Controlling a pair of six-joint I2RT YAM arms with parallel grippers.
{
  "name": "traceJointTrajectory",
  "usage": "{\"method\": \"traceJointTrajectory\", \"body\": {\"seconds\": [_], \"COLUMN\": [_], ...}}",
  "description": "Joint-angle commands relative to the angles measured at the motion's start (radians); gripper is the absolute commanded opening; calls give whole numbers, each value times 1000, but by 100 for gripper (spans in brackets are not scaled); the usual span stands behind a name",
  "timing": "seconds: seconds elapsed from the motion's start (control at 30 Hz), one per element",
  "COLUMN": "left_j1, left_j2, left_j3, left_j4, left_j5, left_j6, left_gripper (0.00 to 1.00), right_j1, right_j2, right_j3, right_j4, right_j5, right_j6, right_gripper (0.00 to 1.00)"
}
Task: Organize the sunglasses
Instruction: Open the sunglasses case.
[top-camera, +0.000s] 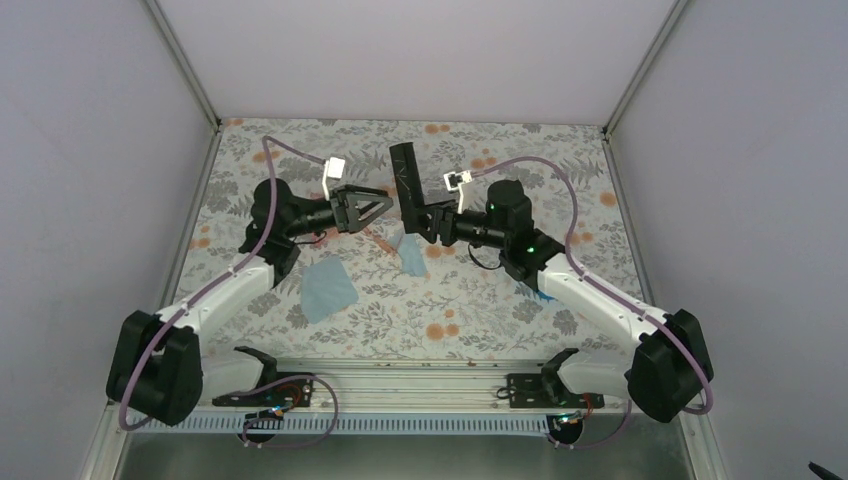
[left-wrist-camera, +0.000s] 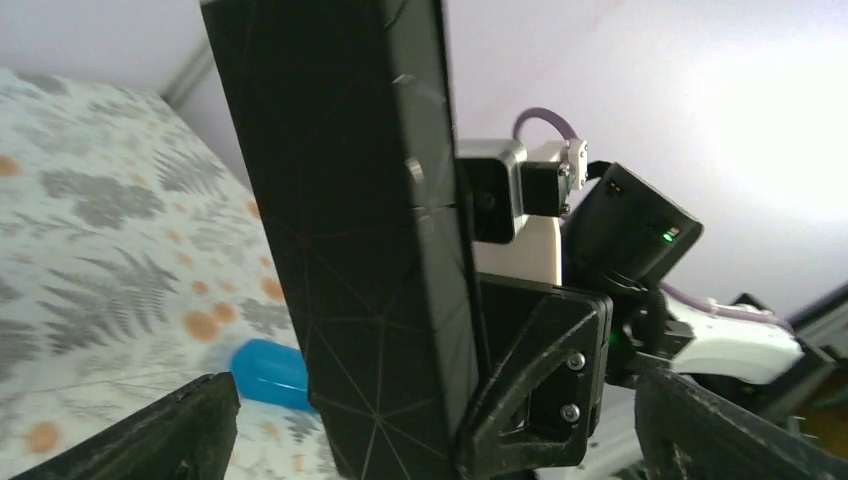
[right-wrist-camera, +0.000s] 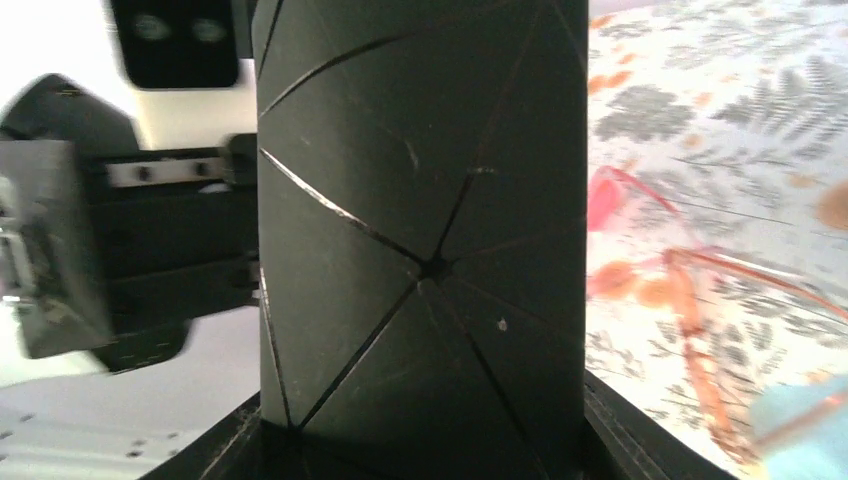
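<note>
My right gripper (top-camera: 428, 222) is shut on the lower end of a black faceted folding case (top-camera: 406, 180) and holds it upright above the table. In the right wrist view the case (right-wrist-camera: 420, 230) fills the space between the jaws of that gripper (right-wrist-camera: 425, 445). My left gripper (top-camera: 380, 207) is open, its tips just left of the case. In the left wrist view the case (left-wrist-camera: 360, 230) stands ahead, between the spread fingers (left-wrist-camera: 170, 430). The pink-red sunglasses (right-wrist-camera: 690, 320) lie on the table beside the case, and show faintly in the top view (top-camera: 378, 239).
A glossy blue oval case (left-wrist-camera: 268, 372) lies on the floral tablecloth (top-camera: 300, 160) under my right arm, and shows in the top view (top-camera: 411, 254). A light blue cloth (top-camera: 328, 288) lies at front left. Grey walls enclose the table on three sides.
</note>
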Motion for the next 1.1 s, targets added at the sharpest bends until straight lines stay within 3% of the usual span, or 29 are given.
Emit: {"method": "traceJointTrajectory", "body": {"seconds": [0.0,0.17,0.53,0.87,1.0,1.07], "left_j1": [-41,-57,-81,-83,-83,-83], "left_j2": [57,94,135,164,165,161], "left_j3": [23,19,49,61,58,61], "left_j4": [227,362,335,397,407,394], "left_j5": [98,112,111,134,135,134], "left_j6": [-128,-220,-208,-243,-242,-232], "left_gripper": [96,89,71,39,32,31], "right_j1": [-3,-3,-4,-5,-5,-6], "right_j2": [-22,-31,-26,-28,-34,-41], "right_j3": [27,24,20,6,-2,-2], "right_j4": [154,192,228,223,209,185], "right_j5": [-194,-254,-313,-285,-251,-221], "right_j6": [43,67,94,112,111,105], "right_gripper": [48,48,47,48,51,58]}}
